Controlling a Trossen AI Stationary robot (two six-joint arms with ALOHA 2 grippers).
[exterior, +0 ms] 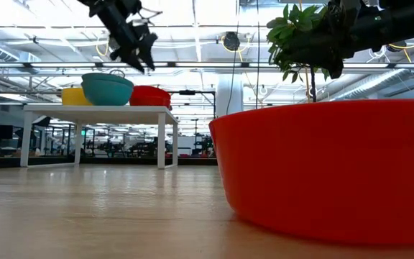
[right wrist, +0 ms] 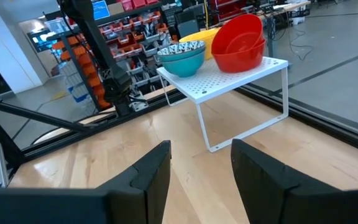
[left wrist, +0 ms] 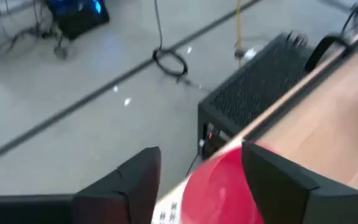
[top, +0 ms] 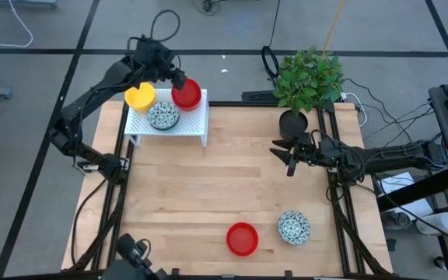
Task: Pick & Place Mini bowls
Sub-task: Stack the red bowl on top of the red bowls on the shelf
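white perforated rack (top: 197, 124) at the tabletop's (top: 208, 194) far left carries a yellow bowl (top: 139, 96), a speckled bowl (top: 163, 115) and a red bowl (top: 187, 94). left hand (top: 176, 78), fingers released, hovers just over the racked red bowl. a second red bowl (top: 242, 239) and second speckled bowl (top: 294, 227) lie near the front edge. right hand (top: 289, 158), fingers apart and grasping nothing, waits beside the potted plant (top: 308, 82).

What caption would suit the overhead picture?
Left gripper open over a red bowl on the white rack; a red bowl and a speckled bowl wait on the table.
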